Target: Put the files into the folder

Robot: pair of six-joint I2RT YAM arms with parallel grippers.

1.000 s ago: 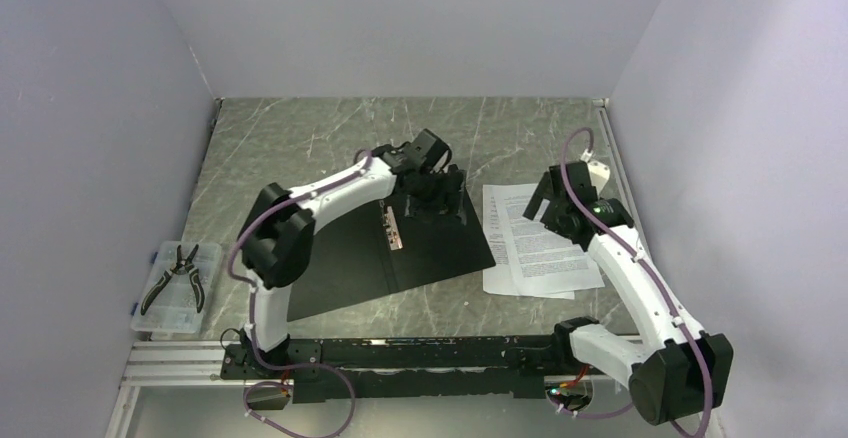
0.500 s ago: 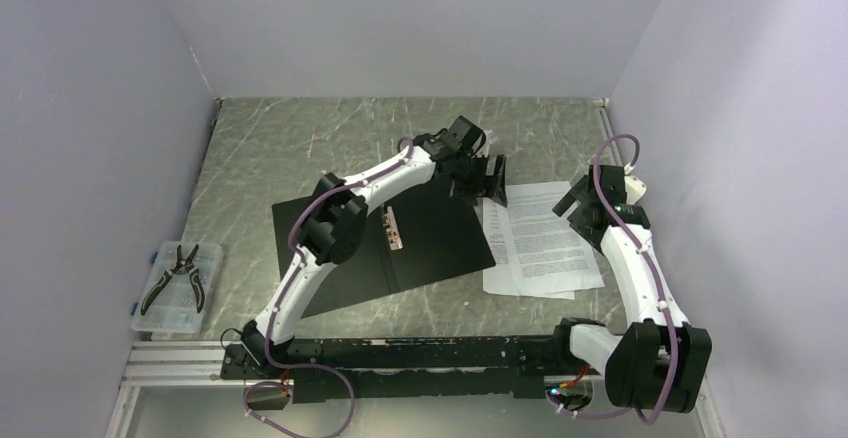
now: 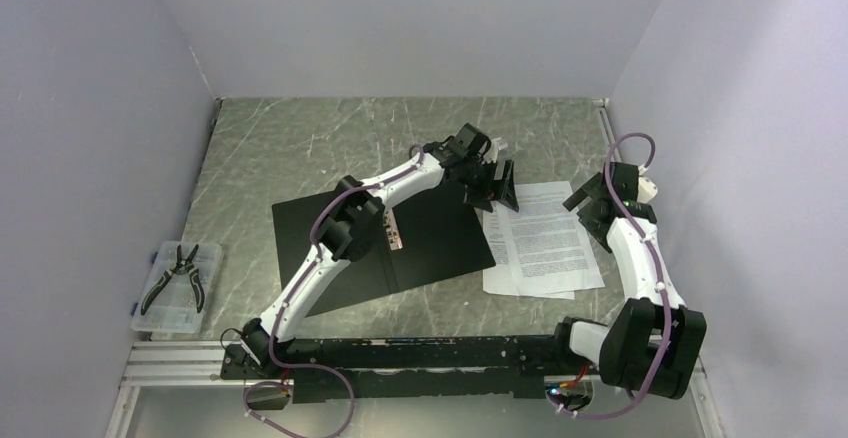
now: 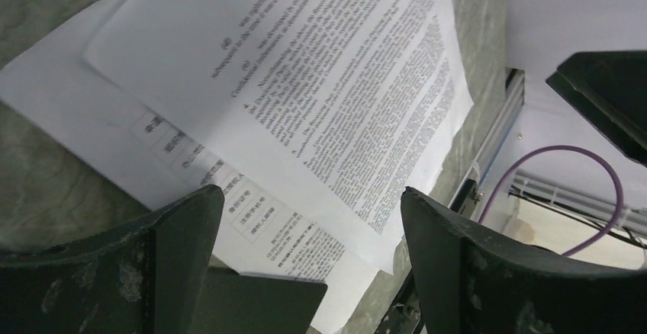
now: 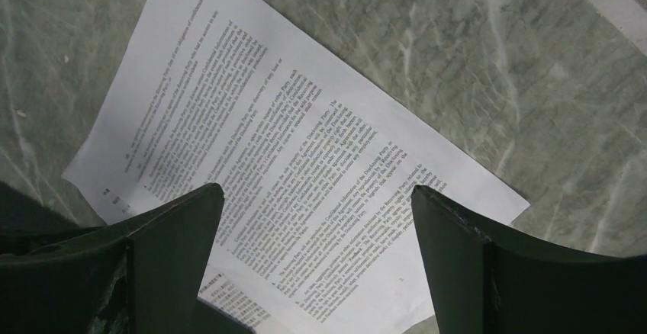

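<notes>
Three pale walls [image 3: 400,18], marbled table [image 3: 290,138] – folder [image 3: 440,243], files [image 3: 550,243]

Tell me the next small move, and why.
Probably lower the left gripper onto the folder-side edge of the files: its jaws stand open above them, holding nothing, and the sheets lie flat beside the open folder.

Matt white paper files [image 3: 545,241] lie beside the matt black folder [image 3: 380,248] on smooth veined stone table [image 3: 300,148].
</notes>
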